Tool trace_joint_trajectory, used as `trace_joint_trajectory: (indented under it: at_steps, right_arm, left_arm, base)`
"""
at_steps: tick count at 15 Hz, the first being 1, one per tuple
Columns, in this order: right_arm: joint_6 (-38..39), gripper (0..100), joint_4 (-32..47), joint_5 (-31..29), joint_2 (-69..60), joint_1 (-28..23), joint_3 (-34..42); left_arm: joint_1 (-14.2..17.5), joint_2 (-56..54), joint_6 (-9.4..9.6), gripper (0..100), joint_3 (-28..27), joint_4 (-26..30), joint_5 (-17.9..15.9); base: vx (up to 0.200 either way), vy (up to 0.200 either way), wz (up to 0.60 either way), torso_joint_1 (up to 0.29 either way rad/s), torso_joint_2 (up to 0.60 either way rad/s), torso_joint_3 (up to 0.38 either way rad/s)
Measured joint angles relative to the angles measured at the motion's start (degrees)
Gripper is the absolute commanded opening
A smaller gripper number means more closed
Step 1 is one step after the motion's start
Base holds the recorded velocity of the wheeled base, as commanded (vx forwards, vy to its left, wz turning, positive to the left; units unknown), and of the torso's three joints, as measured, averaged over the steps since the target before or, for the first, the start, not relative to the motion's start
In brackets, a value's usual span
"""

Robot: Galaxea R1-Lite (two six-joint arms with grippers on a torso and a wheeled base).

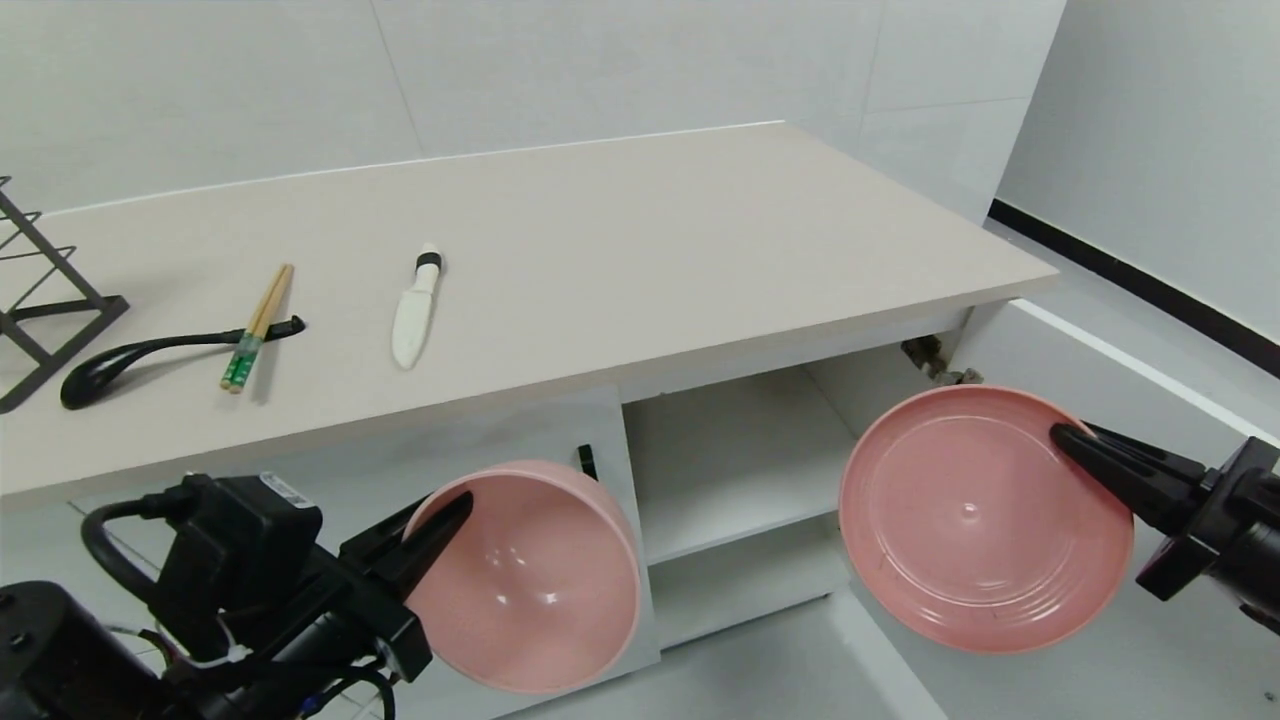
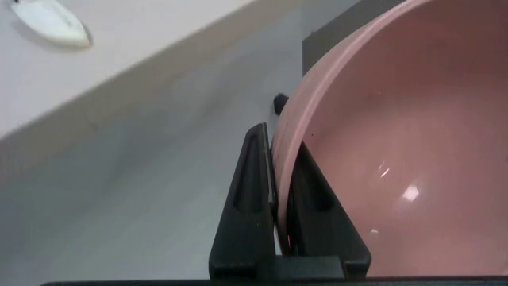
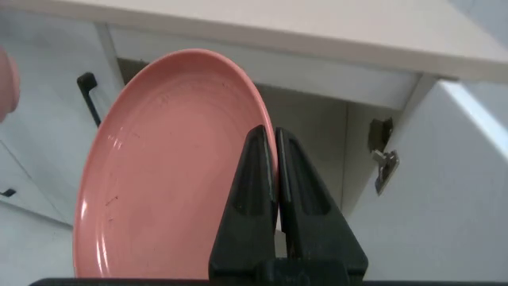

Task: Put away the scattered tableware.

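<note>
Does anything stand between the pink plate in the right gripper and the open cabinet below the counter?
Nothing visible does. The round pink plate, held at its rim by the right gripper, hangs before the open white cabinet compartment. The cabinet door is swung aside to the right; the deep pink bowl is off to the left.

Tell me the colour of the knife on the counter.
The knife is white with a black band; head view shows it best.
</note>
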Motion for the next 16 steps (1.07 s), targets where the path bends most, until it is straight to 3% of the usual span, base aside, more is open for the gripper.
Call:
trace_joint_trajectory:
  at_steps: [16]
  right_arm:
    - [0.00, 0, -0.09, 0.00, -0.88, -0.06, 2.28]
  left_arm:
    - [-0.11, -0.13, -0.02, 0, 0.15, -0.02, 0.00]
  base:
    - [0.000, 0.000, 0.00, -0.069, 0.23, 0.156]
